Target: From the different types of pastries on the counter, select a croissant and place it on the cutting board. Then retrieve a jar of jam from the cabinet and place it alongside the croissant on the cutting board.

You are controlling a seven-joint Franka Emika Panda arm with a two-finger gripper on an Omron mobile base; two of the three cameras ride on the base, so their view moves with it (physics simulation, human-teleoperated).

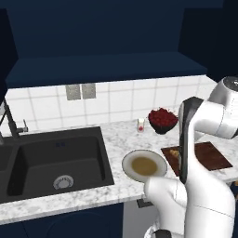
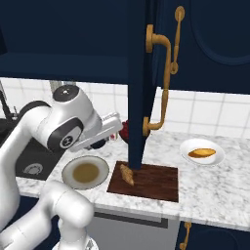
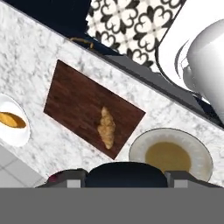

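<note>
The white Franka arm with dark joints [image 1: 200, 186] is rising closest to the cameras, bending over the white-and-grey marbled stone counter [image 2: 215, 190]. Above it, the tall dark navy-blue cabinet [image 2: 195, 44] is standing with its flat door [image 2: 139, 88] swung open, the long curved brass handle [image 2: 163, 78] facing out. The black sink basin [image 1: 56, 162] is sitting at the counter's left. The flat rectangular dark reddish-brown wooden cutting board [image 3: 74, 100] is lying between two plates: a round beige plate [image 3: 197, 151] and a white plate [image 2: 217, 158] carrying an orange pastry [image 2: 201, 153]. A dark bowl of red berries [image 1: 162, 120] is standing near the tiled wall. The small golden-brown croissant [image 3: 106, 127] is resting on the board, near its edge toward the beige plate. The gripper is looking down from above; its fingers are standing wide apart, so it is open.
</note>
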